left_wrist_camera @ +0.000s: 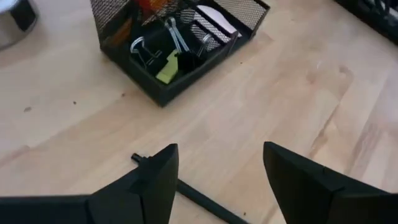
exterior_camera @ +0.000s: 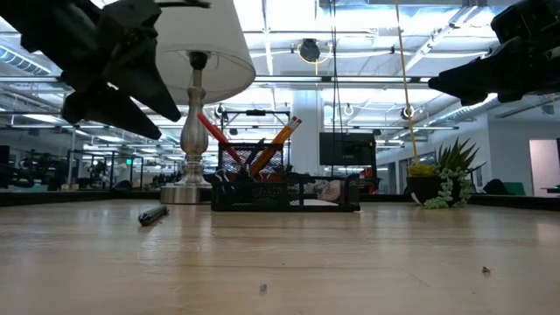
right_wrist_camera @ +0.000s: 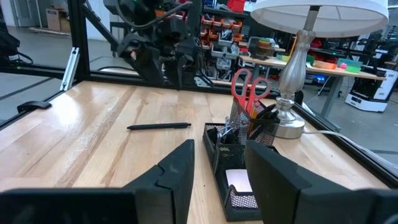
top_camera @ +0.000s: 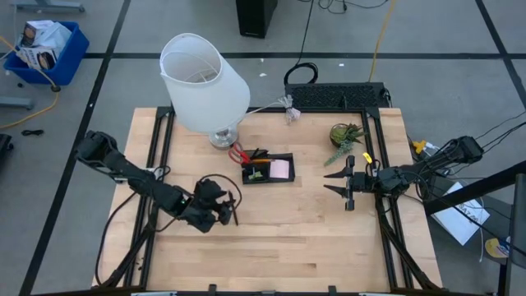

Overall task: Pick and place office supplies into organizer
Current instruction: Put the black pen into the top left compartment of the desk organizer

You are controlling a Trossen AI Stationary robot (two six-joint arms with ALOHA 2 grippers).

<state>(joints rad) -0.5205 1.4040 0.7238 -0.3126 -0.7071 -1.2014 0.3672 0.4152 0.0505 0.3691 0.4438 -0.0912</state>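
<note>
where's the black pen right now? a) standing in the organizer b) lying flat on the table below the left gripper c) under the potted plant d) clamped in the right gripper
b: the black pen lies flat on the wooden table, apart from the organizer, with the left gripper open above it and holding nothing.
</note>
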